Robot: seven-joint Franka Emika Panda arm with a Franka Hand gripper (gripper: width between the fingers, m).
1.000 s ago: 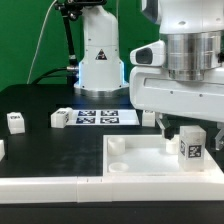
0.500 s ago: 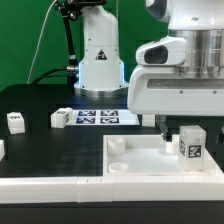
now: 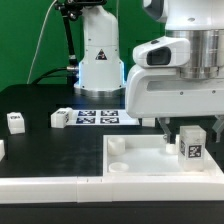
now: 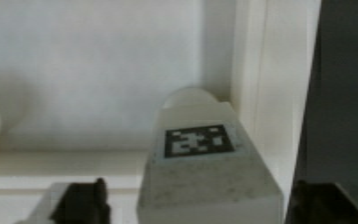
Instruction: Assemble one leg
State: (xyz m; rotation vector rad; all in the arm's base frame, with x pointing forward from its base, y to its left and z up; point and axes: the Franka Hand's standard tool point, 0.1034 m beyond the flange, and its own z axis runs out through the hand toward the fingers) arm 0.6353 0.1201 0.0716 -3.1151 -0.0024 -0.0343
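A leg (image 3: 192,144), a small white block with a black-and-white tag, stands upright on the big white tray piece (image 3: 140,162) near its right side in the exterior view. My gripper (image 3: 187,126) hangs right over it, open, with one dark finger (image 3: 165,128) down beside the leg's top. In the wrist view the leg (image 4: 202,150) stands between the fingers (image 4: 78,203), with a gap on each side. My gripper (image 4: 202,208) holds nothing. Two more legs (image 3: 60,118) (image 3: 16,121) lie on the black table at the exterior view's left.
The marker board (image 3: 100,117) lies flat behind the tray, in front of the robot base (image 3: 98,55). A long white bar (image 3: 40,186) lies along the front edge. Another white part (image 3: 2,150) shows at the far left edge.
My gripper has begun to close over the leg. The leg and the other parts have not moved.
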